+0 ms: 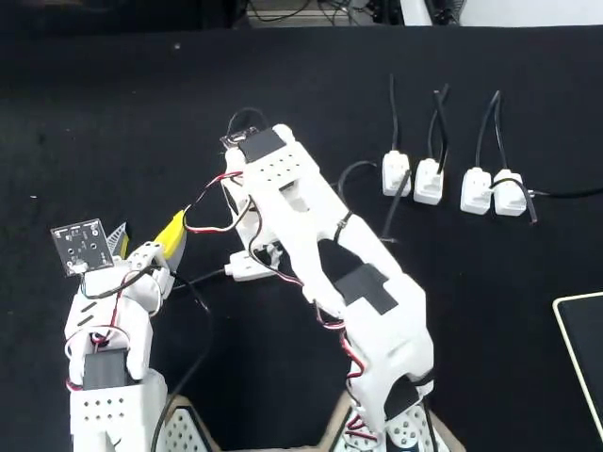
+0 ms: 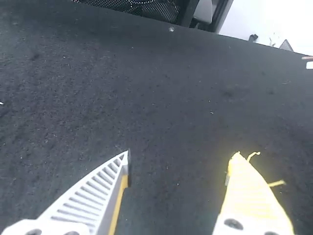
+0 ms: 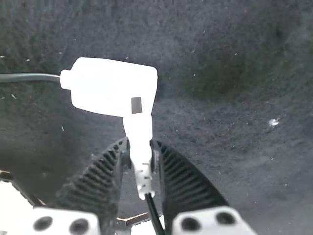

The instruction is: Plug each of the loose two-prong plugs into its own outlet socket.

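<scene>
My right gripper (image 3: 139, 146) is shut on a small white two-prong plug (image 3: 140, 142) whose black cable trails back between the fingers. The plug's front end meets the side of a white outlet socket (image 3: 113, 87) lying on the black mat; I cannot tell how deep the prongs sit. In the high view this socket (image 1: 247, 268) peeks out under the right arm at table centre. My left gripper (image 2: 181, 156) hovers open over bare mat, one white finger (image 2: 98, 196) and one yellow finger (image 2: 249, 196), nothing between them. It sits left of the socket (image 1: 146, 237).
Several white plug and socket pieces lie in two close pairs at the back right (image 1: 413, 177) (image 1: 494, 192), black cables running away from them. A dark flat panel with a pale rim (image 1: 582, 348) lies at the right edge. Loose cables cross the mat near the right arm.
</scene>
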